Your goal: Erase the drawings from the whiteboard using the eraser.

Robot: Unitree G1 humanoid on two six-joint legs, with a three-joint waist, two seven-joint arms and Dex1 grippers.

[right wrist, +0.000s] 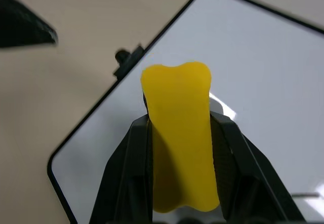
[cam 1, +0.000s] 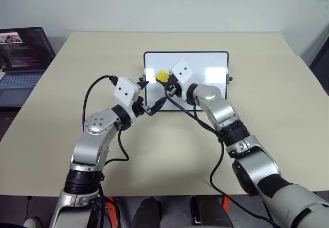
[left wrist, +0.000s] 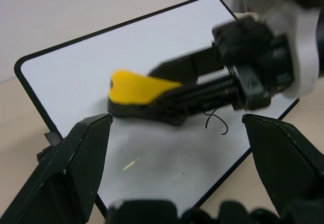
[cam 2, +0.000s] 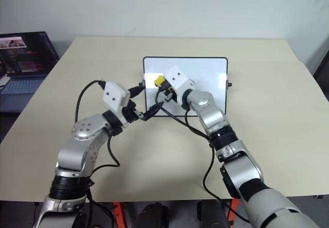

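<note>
Beige table (cam 1: pixel 61 135) at frame centre carries the whiteboard (cam 1: pixel 205 63), where the right gripper (right wrist: pixel 179 133) clenches the eraser (right wrist: pixel 178 133) above a drawing (left wrist: pixel 216 122).

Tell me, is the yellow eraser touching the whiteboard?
Touching. The left wrist view shows the eraser lying dark side down on the whiteboard, no gap.

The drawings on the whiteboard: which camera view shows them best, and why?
The left wrist view: a thin black stroke of the drawings lies bare on the whiteboard, beside the eraser. In both eye views the right arm covers that area, and the right wrist view has no clear stroke.
</note>
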